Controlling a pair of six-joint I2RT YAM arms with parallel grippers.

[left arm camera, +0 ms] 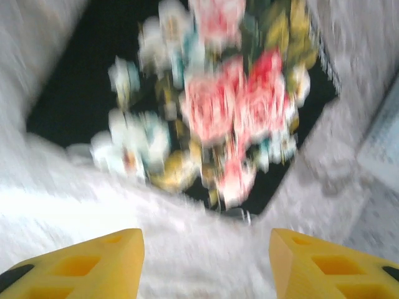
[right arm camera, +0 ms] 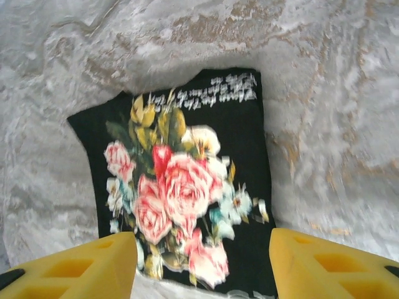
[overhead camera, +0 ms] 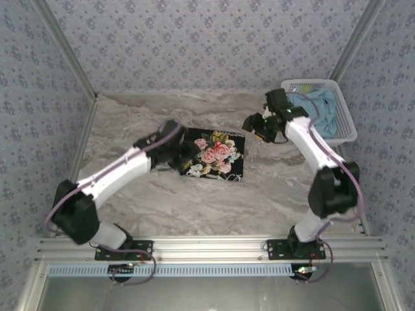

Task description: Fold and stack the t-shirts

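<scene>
Rail [overhead camera: 207, 247]: aluminium bar along the near edge of the table [overhead camera: 194, 207]. Both arm bases are bolted to it, the left arm at left and the right arm at right.
Table: grey-white marbled top, enclosed by patterned panels [overhead camera: 207, 39] at the back and sides.
Black tee [overhead camera: 217, 155]: folded into a rough rectangle and lying flat near the middle of the table. The pink-and-white rose print faces up, with a band of white lettering along one edge.
Left gripper [overhead camera: 183, 154]: reaches in from the left and sits at the tee's left edge. Contact with the cloth cannot be told from above.
Left jaws: open. In the left wrist view the yellow fingers [left arm camera: 93, 261] stand well apart with bare table between them and the tee just ahead. That view is blurred.
Right gripper [overhead camera: 256, 126]: held above the table just right of the black tee, between it and the basket [overhead camera: 348, 135].
Right jaws: open. In the right wrist view the yellow fingers [right arm camera: 330, 261] are spread with nothing clamped, and the tee's near edge shows in the gap below them.
Basket: white plastic lattice, at the far right corner of the table.
Blue tee [overhead camera: 324, 110]: light blue, crumpled and unfolded inside the basket, well apart from the black tee.
</scene>
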